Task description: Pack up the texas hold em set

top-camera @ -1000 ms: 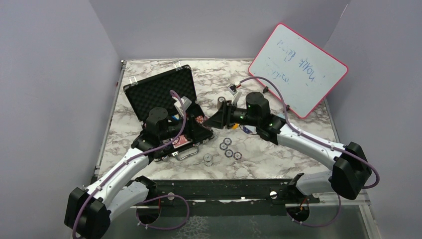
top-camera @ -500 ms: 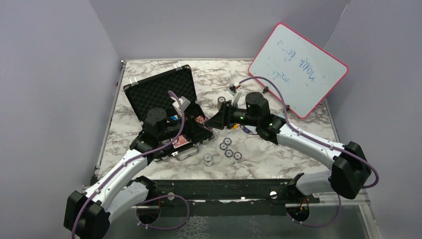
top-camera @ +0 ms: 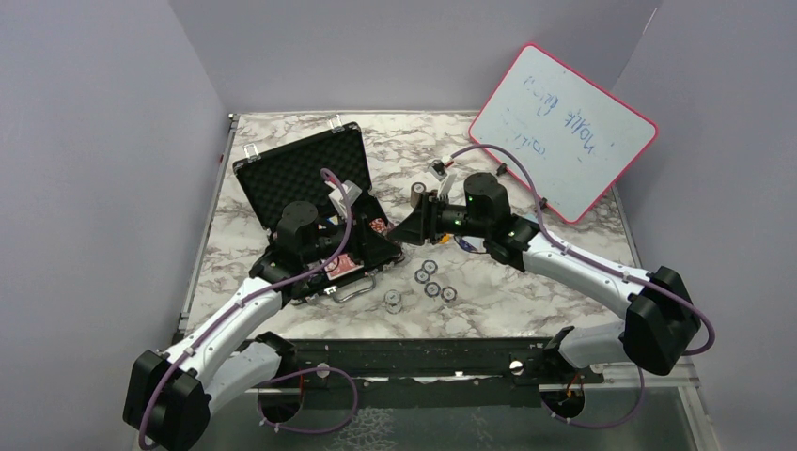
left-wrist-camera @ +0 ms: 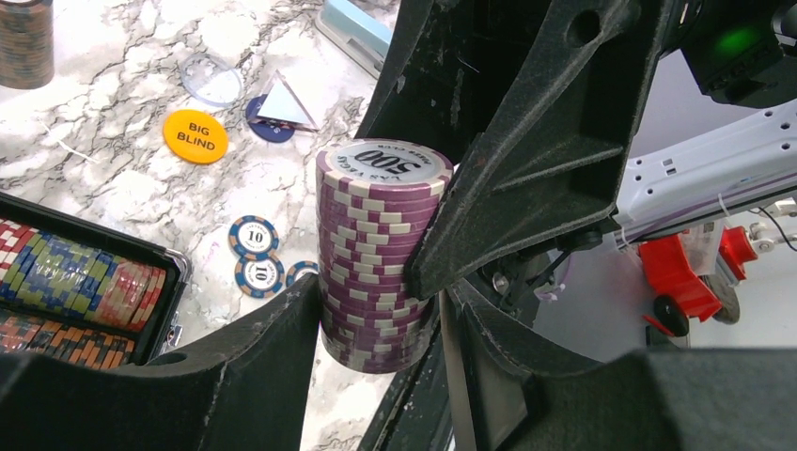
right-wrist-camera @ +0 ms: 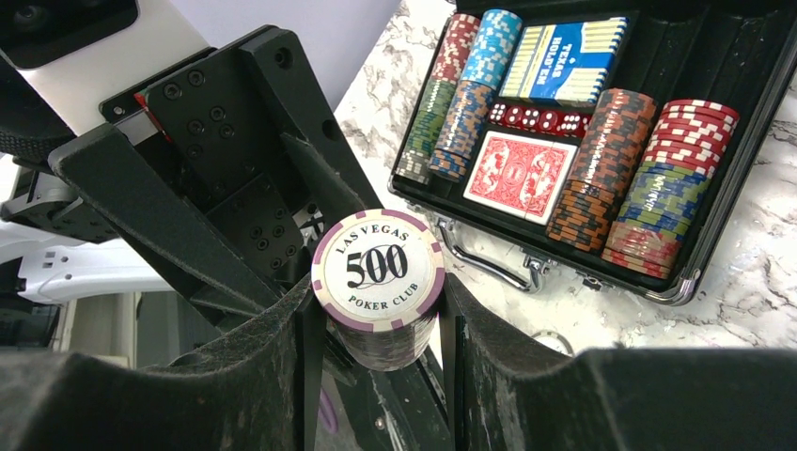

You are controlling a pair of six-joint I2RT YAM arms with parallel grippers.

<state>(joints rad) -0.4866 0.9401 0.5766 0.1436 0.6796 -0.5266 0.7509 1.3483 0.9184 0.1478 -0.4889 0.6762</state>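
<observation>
A stack of purple 500 chips (left-wrist-camera: 376, 254) is held in the air just right of the open black case (top-camera: 291, 174). My right gripper (right-wrist-camera: 378, 319) is shut on the stack (right-wrist-camera: 378, 268), one finger on each side. My left gripper (left-wrist-camera: 381, 329) is around the same stack crosswise, not yet closed on it, its fingers beside the lower chips. In the top view both grippers meet at the case's right edge (top-camera: 399, 235). The case holds rows of chips (right-wrist-camera: 658, 178), a red-backed deck (right-wrist-camera: 520, 174), red dice (right-wrist-camera: 536, 117) and a blue card box (right-wrist-camera: 564, 58). The orange BIG BLIND button (left-wrist-camera: 195, 136) lies on the table.
Loose blue 10 chips (left-wrist-camera: 254, 237) lie on the marble near the case handle (right-wrist-camera: 489, 265). Small chip stacks stand at front (top-camera: 393, 302) and behind the grippers (top-camera: 416, 191). A light blue eraser (left-wrist-camera: 362, 23) and the pink-framed whiteboard (top-camera: 564, 132) are at the right.
Almost nothing moved. Both grippers stay together at the case's right edge with the purple stack between them; the left arm shifted very slightly.
</observation>
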